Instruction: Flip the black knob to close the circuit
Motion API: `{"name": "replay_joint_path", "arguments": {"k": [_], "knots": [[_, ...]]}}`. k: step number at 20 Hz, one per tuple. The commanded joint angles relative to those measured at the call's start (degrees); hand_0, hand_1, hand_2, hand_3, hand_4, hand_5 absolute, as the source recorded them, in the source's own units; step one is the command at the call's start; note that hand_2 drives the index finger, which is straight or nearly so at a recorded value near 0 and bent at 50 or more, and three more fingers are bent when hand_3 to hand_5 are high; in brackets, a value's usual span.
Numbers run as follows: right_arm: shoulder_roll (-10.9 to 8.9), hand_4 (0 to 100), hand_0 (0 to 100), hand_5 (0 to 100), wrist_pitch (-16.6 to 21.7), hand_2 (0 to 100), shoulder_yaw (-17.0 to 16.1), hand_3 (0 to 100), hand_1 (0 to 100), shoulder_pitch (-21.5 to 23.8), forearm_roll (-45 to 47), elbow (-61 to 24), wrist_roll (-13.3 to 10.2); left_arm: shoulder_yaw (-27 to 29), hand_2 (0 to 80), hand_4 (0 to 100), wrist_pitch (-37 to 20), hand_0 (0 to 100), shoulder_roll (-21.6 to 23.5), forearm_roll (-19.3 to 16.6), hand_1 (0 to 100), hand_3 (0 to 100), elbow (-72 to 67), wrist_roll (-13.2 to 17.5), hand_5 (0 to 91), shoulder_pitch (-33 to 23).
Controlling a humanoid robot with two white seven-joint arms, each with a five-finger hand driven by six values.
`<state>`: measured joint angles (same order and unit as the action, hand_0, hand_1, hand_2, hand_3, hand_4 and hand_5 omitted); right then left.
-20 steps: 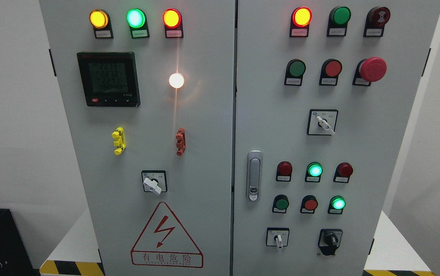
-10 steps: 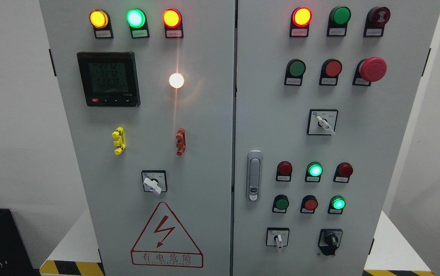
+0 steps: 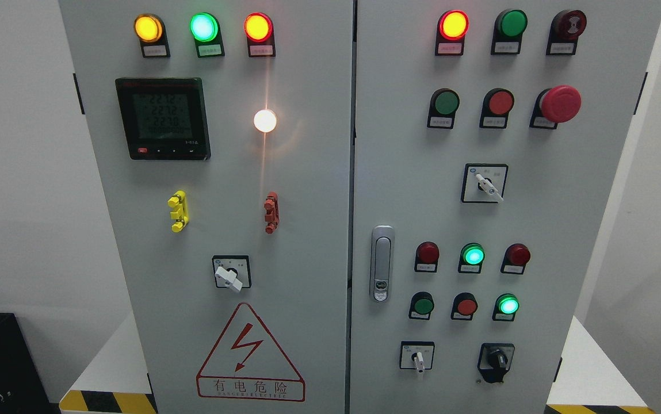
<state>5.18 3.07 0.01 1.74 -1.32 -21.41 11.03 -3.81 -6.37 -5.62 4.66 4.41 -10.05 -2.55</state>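
Grey cabinet point(image 3: 307, 230), two doors. Black knob point(image 3: 496, 359) sits at 5 o'clock on the right door point(image 3: 537, 230), right of a small white switch point(image 3: 417, 357). No robot hand in view, so finger state cannot be told. Meter point(image 3: 163, 118) digits flicker; nothing else differs from earlier.

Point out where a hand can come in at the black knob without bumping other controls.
Bare panel lies right of the black knob, toward the cabinet edge, and below it. Left is tighter: the white-handled switch sits beside it. Above is crowded by the lit green lamp and red button. No robot hand is in view.
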Motion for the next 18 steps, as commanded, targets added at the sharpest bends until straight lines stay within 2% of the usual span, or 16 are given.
{"name": "replay_joint_path", "arguments": {"k": [1, 3, 6, 8, 10, 12, 14, 18], "knots": [[-2.19, 6, 0, 0, 0.4, 9, 1.0, 12, 0, -1.3, -7.0, -7.9, -2.5, 0.0, 0.0, 0, 0.0, 12, 0.0, 0.0, 56, 0, 0.0, -0.1, 0.0, 0.0], [-2.89, 12, 0, 0, 0.4, 15, 1.0, 20, 0, -2.2, -8.8, -9.1, -3.4, 0.0, 0.0, 0, 0.0, 12, 0.0, 0.0, 56, 0, 0.1, -0.1, 0.0, 0.0], [-3.16, 19, 0, 0, 0.4, 21, 1.1, 26, 0, -3.6, -14.8, -10.1, -5.5, 0.0, 0.0, 0, 0.0, 12, 0.0, 0.0, 56, 0, 0.1, -0.1, 0.0, 0.0], [-3.68, 23, 0, 0, 0.4, 26, 1.0, 31, 0, -3.8, -19.6, -11.9, -6.1, 0.0, 0.0, 0, 0.0, 12, 0.0, 0.0, 56, 0, 0.0, -0.1, 0.0, 0.0], [-3.77, 25, 0, 0, 0.4, 28, 1.1, 33, 0, -3.9, -23.5, -13.9, -7.2, 0.0, 0.0, 0, 0.0, 12, 0.0, 0.0, 56, 0, 0.0, 0.0, 0.0, 0.0], [-3.69, 32, 0, 12, 0.4, 34, 1.0, 43, 0, -3.9, -28.3, -16.6, -7.9, -0.1, 0.0, 0, 0.0, 12, 0.0, 0.0, 56, 0, 0.0, 0.0, 0.0, 0.0], [-3.51, 37, 0, 17, 0.3, 38, 0.9, 48, 0, -3.9, -31.7, -19.6, -8.3, -0.1, 0.0, 0, 0.0, 12, 0.0, 0.0, 56, 0, 0.0, 0.0, 0.0, 0.0], [-3.07, 46, 0, 27, 0.2, 43, 0.8, 59, 0, -3.8, -38.6, -25.8, -10.9, 0.0, 0.0, 0, 0.0, 12, 0.0, 0.0, 56, 0, 0.1, -0.1, 0.0, 0.0]]}}
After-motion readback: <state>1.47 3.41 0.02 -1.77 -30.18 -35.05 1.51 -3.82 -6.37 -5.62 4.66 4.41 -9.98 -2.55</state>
